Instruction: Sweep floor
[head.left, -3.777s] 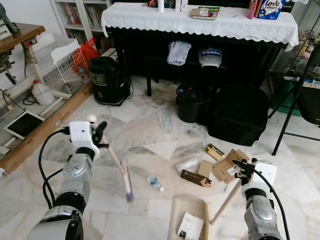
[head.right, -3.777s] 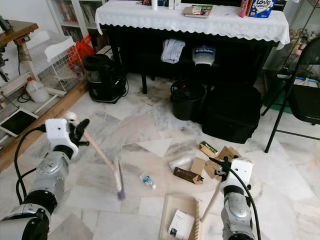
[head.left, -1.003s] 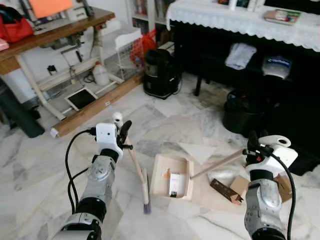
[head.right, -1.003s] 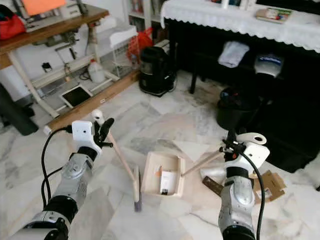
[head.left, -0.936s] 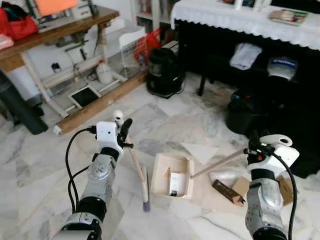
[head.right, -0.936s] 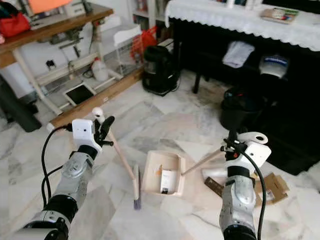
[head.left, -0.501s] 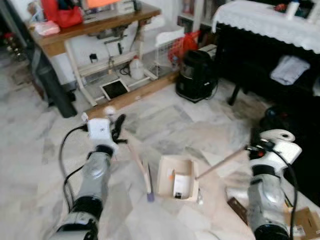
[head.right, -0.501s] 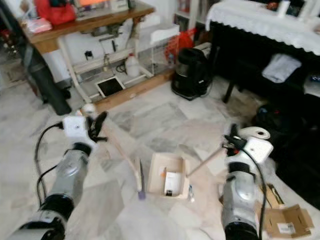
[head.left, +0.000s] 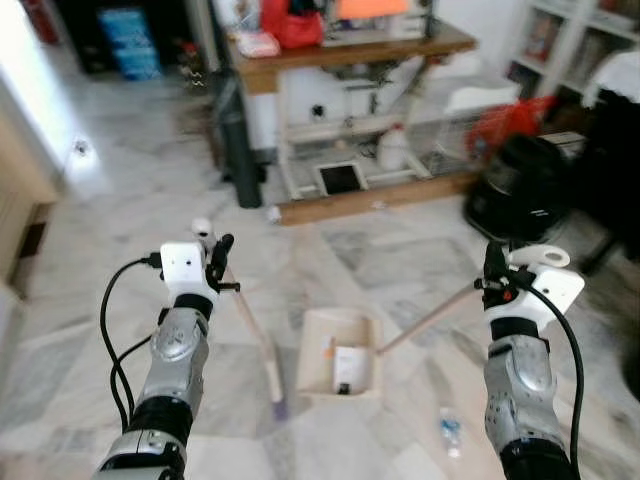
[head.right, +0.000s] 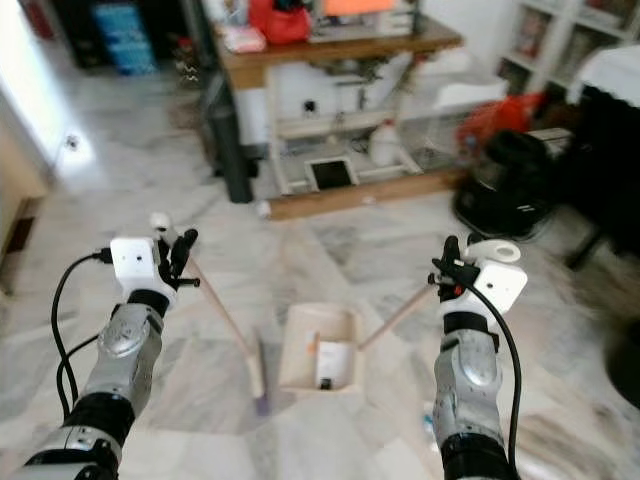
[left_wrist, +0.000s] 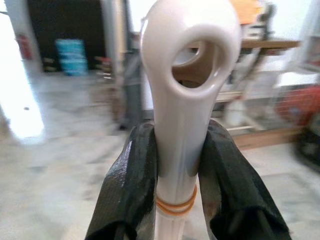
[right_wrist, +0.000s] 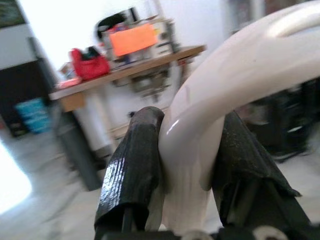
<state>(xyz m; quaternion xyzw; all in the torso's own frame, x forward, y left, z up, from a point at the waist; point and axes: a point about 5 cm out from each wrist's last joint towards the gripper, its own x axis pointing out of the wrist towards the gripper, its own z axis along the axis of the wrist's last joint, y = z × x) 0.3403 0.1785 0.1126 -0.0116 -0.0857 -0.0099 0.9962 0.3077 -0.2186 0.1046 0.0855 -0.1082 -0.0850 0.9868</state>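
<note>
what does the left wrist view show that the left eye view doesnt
Left wrist view: the left tool shut on the broom's white looped handle end, orange bands beneath. Left eye view: the broom head low by the floor, the dustpan held on its stick by the right tool, a bottle. Both: the wooden table and blue boxes.

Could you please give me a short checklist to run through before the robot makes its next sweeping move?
1. Left pincer shut on the broom handle: ok.
2. Right pincer shut on the dustpan handle: ok.
3. Broom head down by the floor beside the dustpan: ok.
4. Collected scraps sitting inside the dustpan: ok.
5. Plastic bottle swept up: not ok, it lies on the floor near the right arm.
6. Whether the dustpan rests flat on the floor: cannot tell.
</note>
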